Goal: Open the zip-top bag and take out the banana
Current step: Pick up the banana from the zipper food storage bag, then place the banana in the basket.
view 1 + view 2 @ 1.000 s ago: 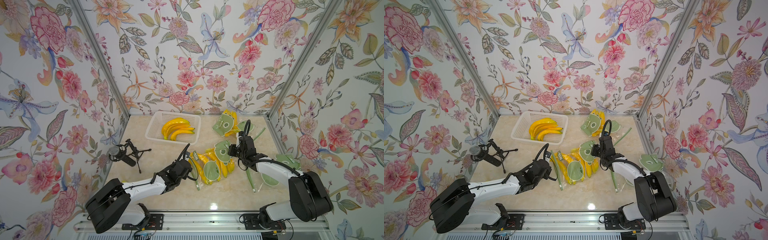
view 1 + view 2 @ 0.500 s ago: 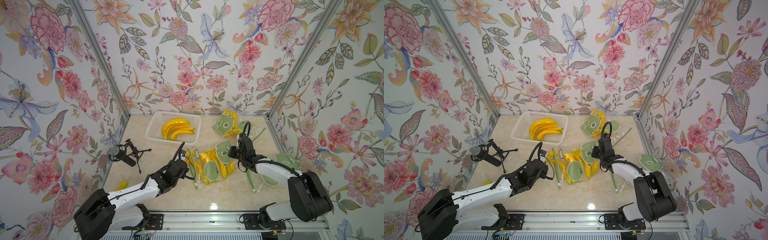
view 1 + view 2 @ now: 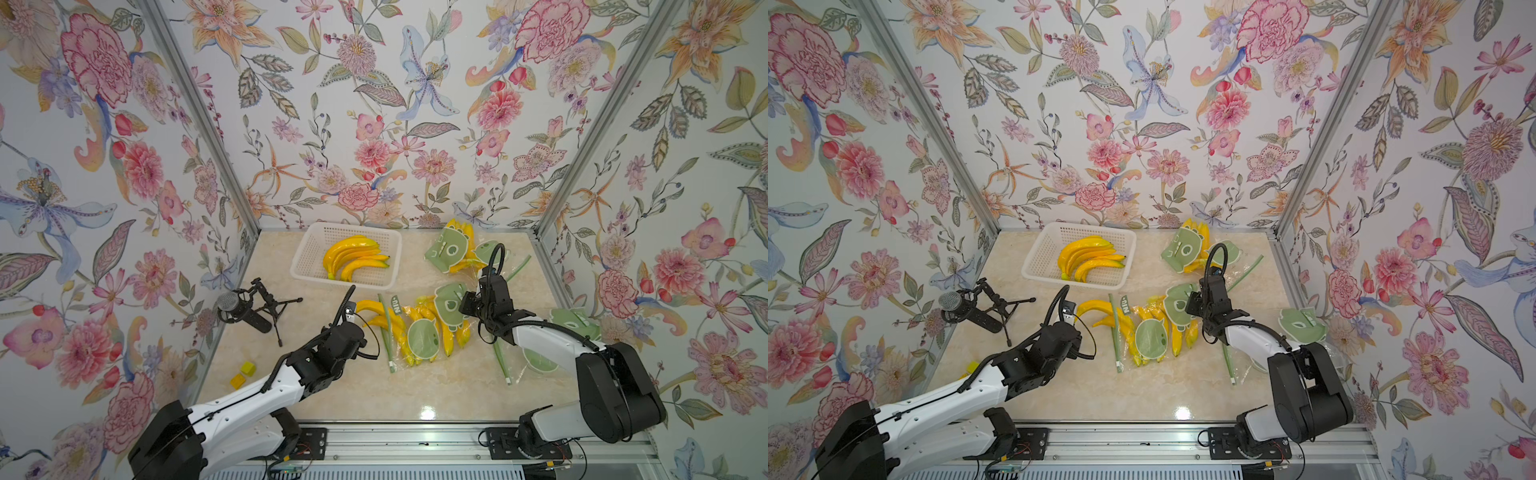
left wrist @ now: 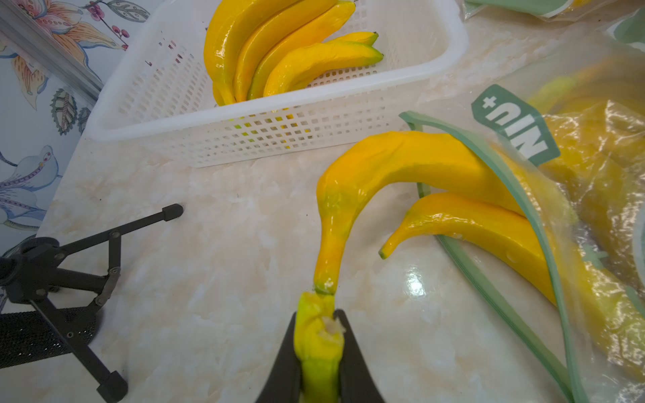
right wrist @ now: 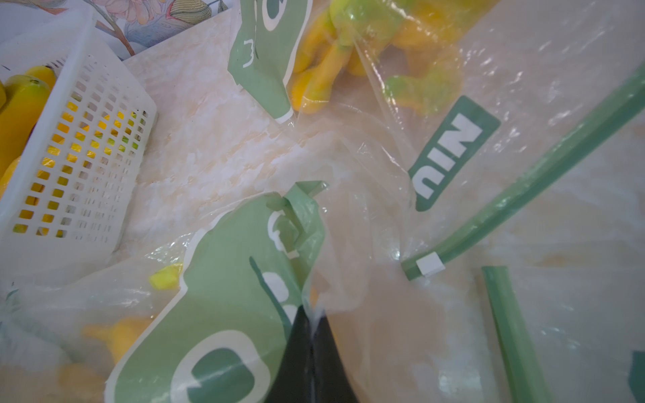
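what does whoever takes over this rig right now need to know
Left claw: shut on the stem of the banana bunch.
Right claw: shut on the film of the zip-top bag, at the end away from its mouth.
Done: the zip is open and the bunch is partly out of the mouth, near the white basket, which already holds bananas.
Left: pull the bunch fully clear. The stem looks cracked just past the claw, so go gently.

— Where's the banana (image 3: 371,306)?
— I see it poking out of the zip-top bag (image 3: 422,345), stem end at my left gripper (image 3: 352,315).
— And your right gripper (image 3: 462,306)?
— At the bag's opposite end, against the green print.
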`<action>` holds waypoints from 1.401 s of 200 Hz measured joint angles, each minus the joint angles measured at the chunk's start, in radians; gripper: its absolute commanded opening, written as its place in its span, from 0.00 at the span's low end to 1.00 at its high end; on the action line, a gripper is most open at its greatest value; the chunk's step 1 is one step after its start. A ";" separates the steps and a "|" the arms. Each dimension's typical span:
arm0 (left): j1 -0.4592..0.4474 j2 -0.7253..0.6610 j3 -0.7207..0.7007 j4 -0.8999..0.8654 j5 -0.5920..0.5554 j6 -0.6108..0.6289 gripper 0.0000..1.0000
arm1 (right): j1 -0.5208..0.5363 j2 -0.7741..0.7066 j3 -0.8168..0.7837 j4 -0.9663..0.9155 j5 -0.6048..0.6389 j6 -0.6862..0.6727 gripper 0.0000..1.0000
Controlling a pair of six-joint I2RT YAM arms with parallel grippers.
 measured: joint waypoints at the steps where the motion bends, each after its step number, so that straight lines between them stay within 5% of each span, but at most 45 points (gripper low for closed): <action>1: 0.001 -0.001 0.000 -0.002 0.000 -0.001 0.01 | -0.001 0.000 0.000 0.000 0.000 0.000 0.00; 120: 0.174 -0.204 0.177 -0.171 -0.017 -0.065 0.01 | -0.034 -0.037 -0.027 -0.005 -0.002 0.000 0.00; 190: 0.352 0.251 0.369 0.011 0.145 -0.054 0.03 | -0.033 -0.055 -0.039 -0.007 -0.005 0.001 0.00; 255: 0.408 0.571 0.530 0.087 0.224 -0.056 0.04 | -0.032 -0.069 -0.047 -0.006 -0.013 0.001 0.00; 280: 0.423 0.655 0.570 0.092 0.234 -0.069 0.16 | -0.032 -0.071 -0.048 -0.006 -0.013 0.001 0.00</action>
